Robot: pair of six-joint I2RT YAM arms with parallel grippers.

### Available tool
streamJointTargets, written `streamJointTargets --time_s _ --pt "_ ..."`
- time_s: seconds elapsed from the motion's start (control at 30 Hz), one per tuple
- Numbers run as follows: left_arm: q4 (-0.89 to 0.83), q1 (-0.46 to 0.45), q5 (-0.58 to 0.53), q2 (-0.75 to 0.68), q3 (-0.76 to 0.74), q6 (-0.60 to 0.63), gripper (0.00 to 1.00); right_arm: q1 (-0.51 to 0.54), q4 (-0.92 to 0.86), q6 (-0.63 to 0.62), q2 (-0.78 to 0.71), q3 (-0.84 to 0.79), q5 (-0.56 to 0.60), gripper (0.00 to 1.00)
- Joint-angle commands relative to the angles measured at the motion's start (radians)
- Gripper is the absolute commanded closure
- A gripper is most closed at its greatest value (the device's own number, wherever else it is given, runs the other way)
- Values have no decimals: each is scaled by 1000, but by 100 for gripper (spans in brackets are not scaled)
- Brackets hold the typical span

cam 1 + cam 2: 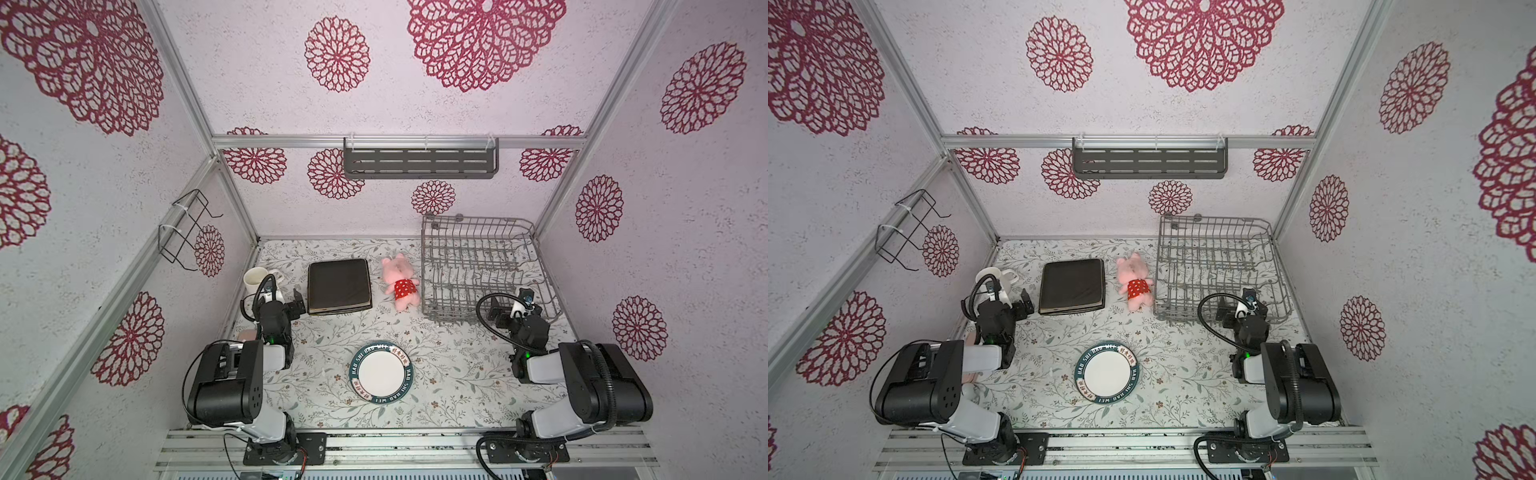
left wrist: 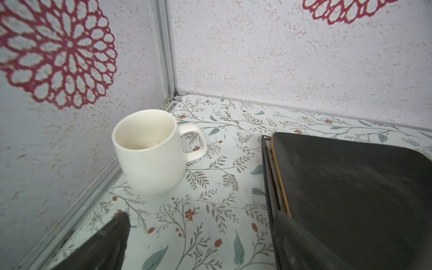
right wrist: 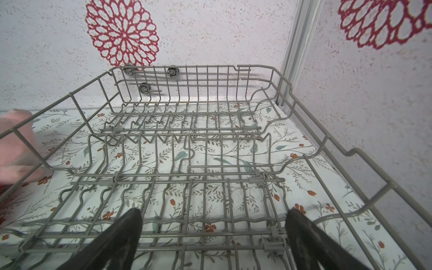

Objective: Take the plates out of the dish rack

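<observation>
On the left, my left gripper (image 1: pixel 289 302) has its jaws spread wide and holds nothing. It sits between the white mug (image 1: pixel 255 280) and the pile of square plates (image 1: pixel 338 286), which lies flat on the table just to its right. In the left wrist view one finger (image 2: pixel 294 236) overlaps the pile's near left edge, and I cannot tell whether it touches the pile or only hangs over it. That view also shows what the top views hide: a pale plate edge and a dark one layered under the orange-rimmed dark top plate.

Right of the pile a pink stuffed pig (image 1: pixel 401 282) lies on the table. Nearer to me, about midway between the arms, a round white plate (image 1: pixel 381 372) with a lettered green rim lies face up. From above I cannot say whether more plates sit beneath it.

On the right stands the dish rack (image 1: pixel 478 220), its long side running away from me toward the back wall. My right gripper (image 3: pixel 212 217) is fully parted and empty, and it hovers over the rack's near end, pointing along the rack's length. This wrist view looks straight down the rows of tines, and I see only the table's pattern through the wires, with no plate in any slot. Both top views agree. I judge the rack unloaded, with nothing ahead of the right arm to take, so backing both arms away looks like the next move.
</observation>
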Motion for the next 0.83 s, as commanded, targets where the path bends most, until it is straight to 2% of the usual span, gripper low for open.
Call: streamJointTargets --time_s 0.0,0.8 --pt "-4 23 35 3 18 -5 3 4 -27 -19 14 2 12 1" --pt "-2 23 32 -2 14 -4 3 -9 -44 -12 15 11 -16 1"
